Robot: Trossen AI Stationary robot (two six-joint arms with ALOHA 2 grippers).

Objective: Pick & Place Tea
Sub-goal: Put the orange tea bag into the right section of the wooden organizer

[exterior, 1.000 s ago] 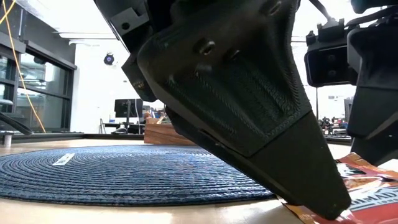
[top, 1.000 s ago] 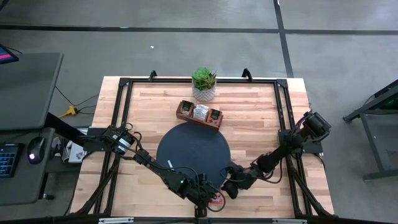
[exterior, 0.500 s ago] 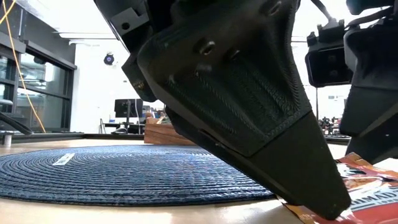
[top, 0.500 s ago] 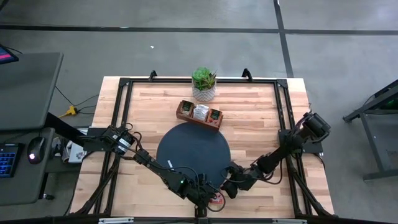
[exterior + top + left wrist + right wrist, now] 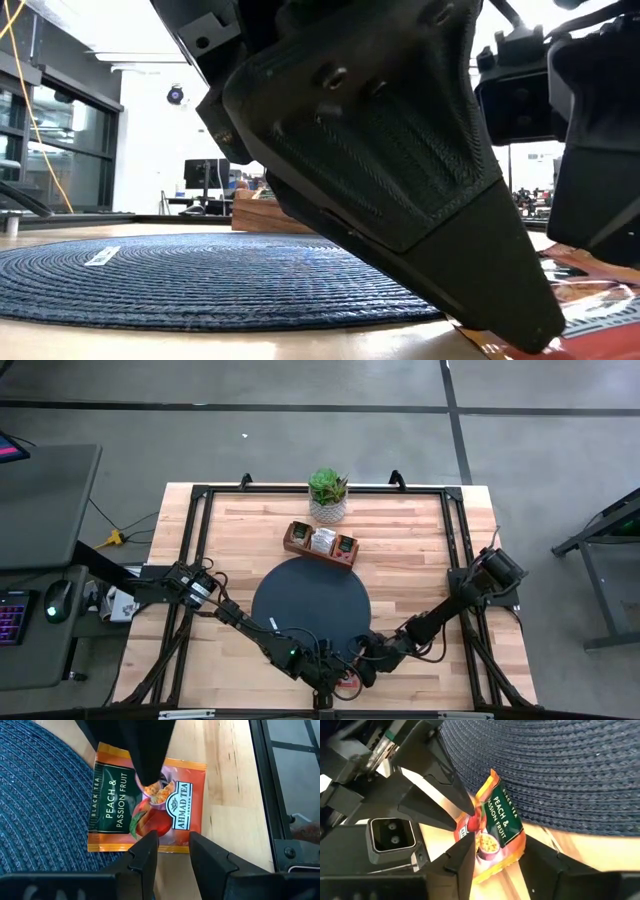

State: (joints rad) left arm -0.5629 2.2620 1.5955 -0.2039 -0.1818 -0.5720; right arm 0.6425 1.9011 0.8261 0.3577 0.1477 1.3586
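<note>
Orange "Ahmad Tea Peach & Passion Fruit" sachet [image 5: 147,805]

A dark gripper [image 5: 520,325] tip presses an orange-red tea sachet [image 5: 590,310] beside the mat [image 5: 200,285].

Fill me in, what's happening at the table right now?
Both arms are crowded over one orange-red Peach & Passion Fruit tea sachet at the near edge of the dark round woven mat. The left gripper has its fingers straddling the sachet's edge with a gap between them, not closed on it. The right gripper comes in from the other side, one fingertip on the sachet. The brown wooden compartment tray, already holding some sachets, sits beyond the mat by a small potted plant.
</note>
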